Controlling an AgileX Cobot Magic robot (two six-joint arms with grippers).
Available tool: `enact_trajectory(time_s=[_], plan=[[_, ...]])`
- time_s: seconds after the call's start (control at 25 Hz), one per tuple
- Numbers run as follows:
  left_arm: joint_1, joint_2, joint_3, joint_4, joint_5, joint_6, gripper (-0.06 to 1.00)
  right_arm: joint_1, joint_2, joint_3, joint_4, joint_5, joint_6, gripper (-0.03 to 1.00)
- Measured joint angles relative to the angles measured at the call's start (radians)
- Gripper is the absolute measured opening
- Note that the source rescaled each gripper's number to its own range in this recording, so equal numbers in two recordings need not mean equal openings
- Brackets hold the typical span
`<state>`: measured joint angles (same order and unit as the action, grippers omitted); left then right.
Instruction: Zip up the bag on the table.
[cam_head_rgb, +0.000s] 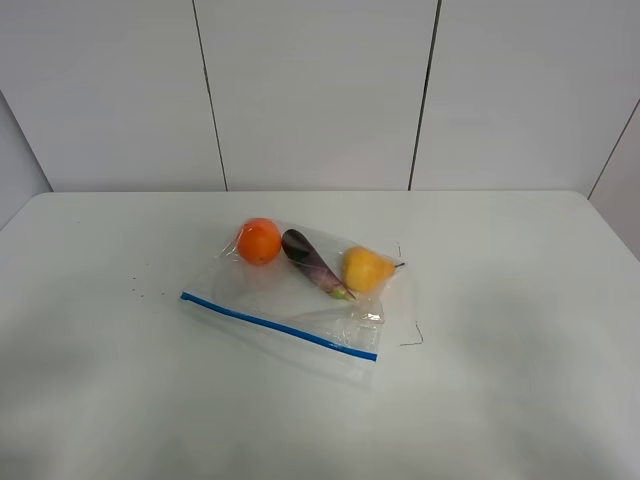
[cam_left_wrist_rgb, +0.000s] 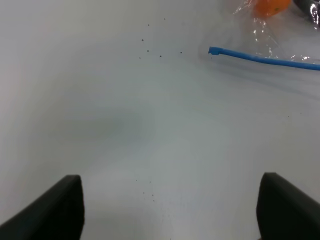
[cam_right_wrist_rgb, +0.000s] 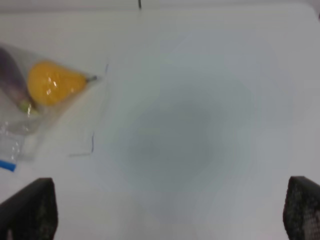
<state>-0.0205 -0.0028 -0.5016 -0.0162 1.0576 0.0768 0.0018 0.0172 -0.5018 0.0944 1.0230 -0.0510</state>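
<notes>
The clear plastic bag (cam_head_rgb: 262, 296) lies flat on the white table (cam_head_rgb: 520, 330), near its middle. Its blue zipper strip (cam_head_rgb: 280, 325) runs along the near edge. Inside are an orange (cam_head_rgb: 259, 241), a purple eggplant (cam_head_rgb: 312, 262) and a yellow pear (cam_head_rgb: 365, 268). Neither arm shows in the high view. My left gripper (cam_left_wrist_rgb: 170, 215) is open and empty above bare table, with the strip's end (cam_left_wrist_rgb: 215, 50) ahead of it. My right gripper (cam_right_wrist_rgb: 167, 215) is open and empty, with the pear (cam_right_wrist_rgb: 52, 82) and the bag's corner (cam_right_wrist_rgb: 15, 145) off to one side.
Thin pen marks (cam_head_rgb: 412, 340) are drawn on the table by the bag's right edge. Small dark specks (cam_head_rgb: 140, 285) lie left of the bag. A panelled white wall (cam_head_rgb: 320, 90) stands behind the table's far edge.
</notes>
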Motion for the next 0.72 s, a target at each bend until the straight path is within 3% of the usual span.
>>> enact_trajectory(time_s=[0.72], plan=[[0.000, 0.000, 0.000, 0.000, 0.000, 0.000, 1.00, 0.001, -0.021, 0.000, 0.001, 0.000, 0.000, 1.00]])
